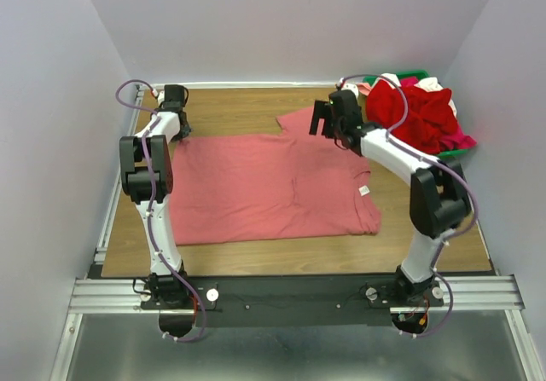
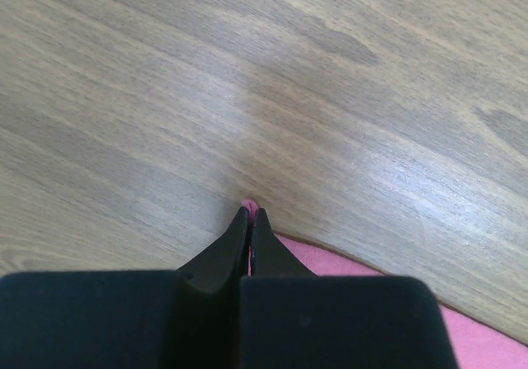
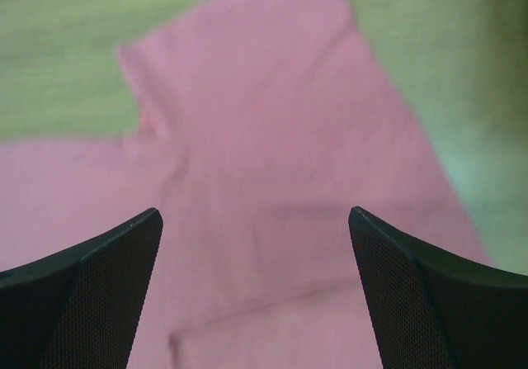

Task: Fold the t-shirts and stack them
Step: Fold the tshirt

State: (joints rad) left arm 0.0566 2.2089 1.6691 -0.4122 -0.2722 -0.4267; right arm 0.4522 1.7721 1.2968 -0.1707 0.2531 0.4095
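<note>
A pink t-shirt (image 1: 273, 187) lies spread flat on the wooden table (image 1: 239, 104), with one sleeve (image 1: 299, 118) pointing to the back. My left gripper (image 1: 181, 130) is at the shirt's back left corner, shut on a pinch of its pink cloth (image 2: 249, 206). More of that shirt (image 2: 371, 274) shows to the right of the fingers. My right gripper (image 1: 322, 125) hovers open over the sleeve area; in the right wrist view (image 3: 256, 220) pink cloth (image 3: 264, 138) fills the gap between its fingertips.
A heap of red, pink and white garments (image 1: 418, 112) fills a green bin (image 1: 452, 152) at the back right corner. Bare table (image 1: 426, 245) lies along the front and back edges. Walls close in on three sides.
</note>
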